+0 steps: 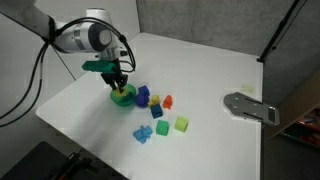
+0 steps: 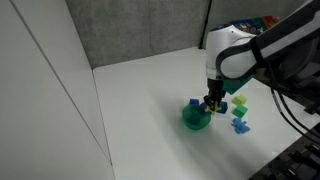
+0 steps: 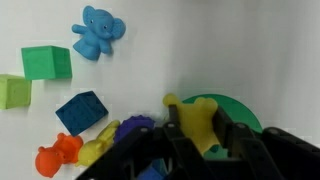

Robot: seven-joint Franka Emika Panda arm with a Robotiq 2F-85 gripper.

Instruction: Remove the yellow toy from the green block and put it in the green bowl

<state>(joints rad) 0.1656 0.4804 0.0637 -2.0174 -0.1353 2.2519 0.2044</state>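
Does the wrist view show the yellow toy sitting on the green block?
No, the claw holds the yellow toy near the green bowl, apart from the green block.

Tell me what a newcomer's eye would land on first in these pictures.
The end effector grips the yellow toy directly above the green bowl, near one edge of the white table. Beside the bowl lies a loose cluster of small coloured pieces, among them a blue elephant and the green block, which has nothing on it.
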